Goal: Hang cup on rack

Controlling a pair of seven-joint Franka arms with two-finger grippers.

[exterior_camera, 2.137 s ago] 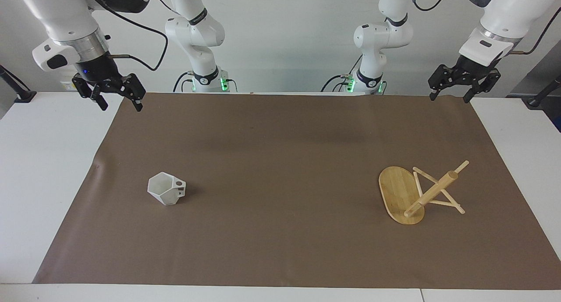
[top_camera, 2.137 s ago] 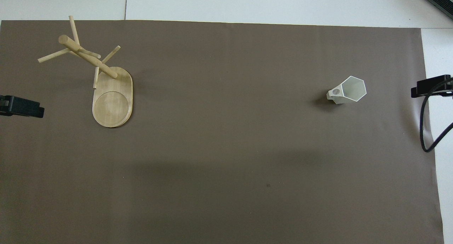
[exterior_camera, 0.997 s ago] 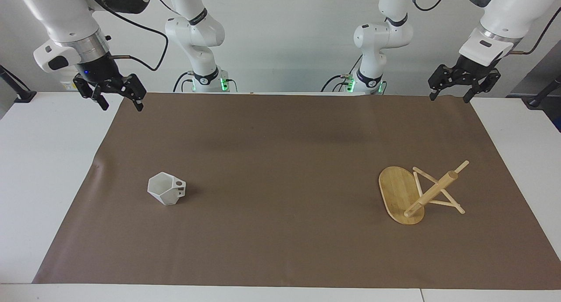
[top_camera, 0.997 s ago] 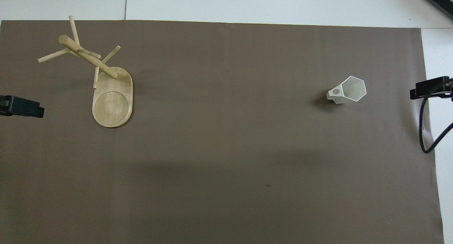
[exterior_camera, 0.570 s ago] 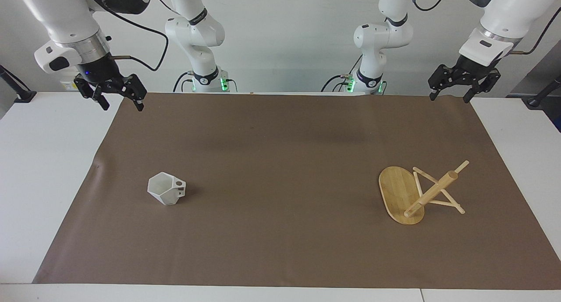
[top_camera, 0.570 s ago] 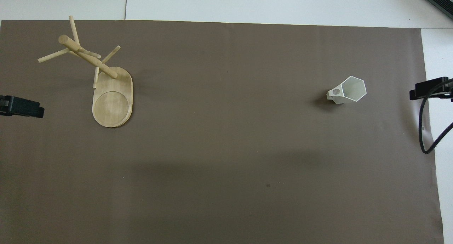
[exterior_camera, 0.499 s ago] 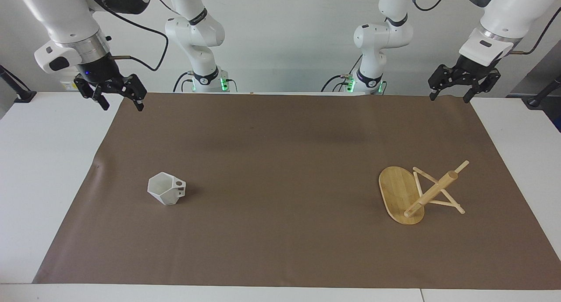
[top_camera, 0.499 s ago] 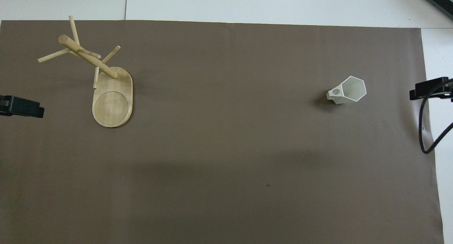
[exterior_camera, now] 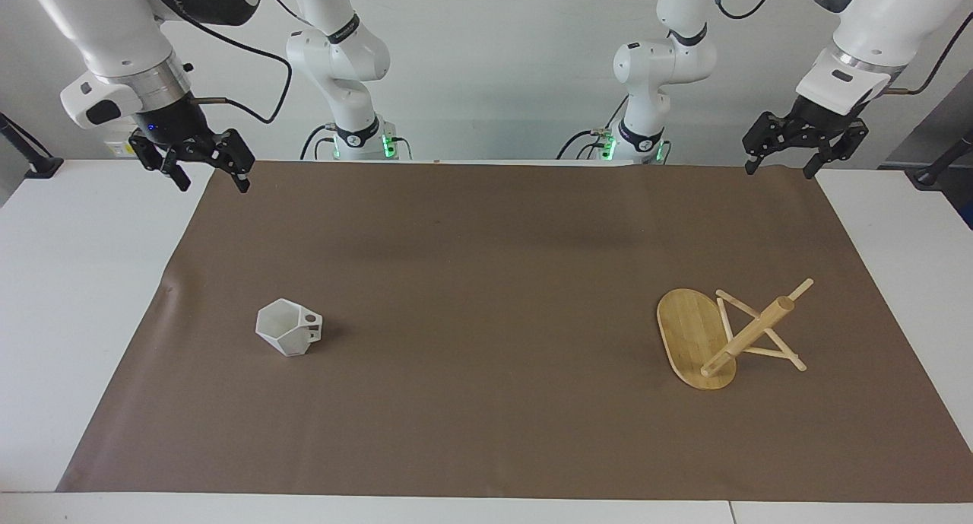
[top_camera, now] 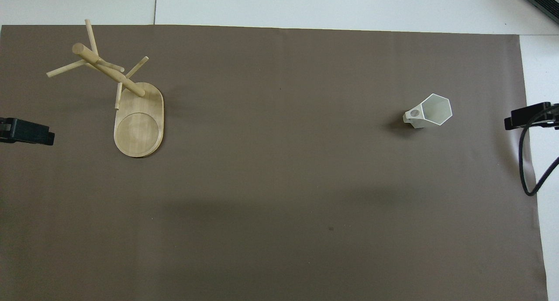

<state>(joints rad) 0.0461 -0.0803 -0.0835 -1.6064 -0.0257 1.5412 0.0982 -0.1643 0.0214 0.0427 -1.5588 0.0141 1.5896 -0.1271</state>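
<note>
A: Nearest the robots, both grippers are seen raised over the brown mat's (exterior_camera: 486,281) corners, left gripper (exterior_camera: 783,166) and right gripper (exterior_camera: 209,182), jaws spread, nothing held.

B: Farther out, the cup (exterior_camera: 289,328) is sat upright toward the right arm's end; the rack (exterior_camera: 722,334) is upright toward the left arm's. Bare mat is seen between them.

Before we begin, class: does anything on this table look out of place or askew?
Nothing stands out. The cup stands upright toward the right arm's end of the brown mat, the rack upright on its base toward the left arm's end, well apart.
</note>
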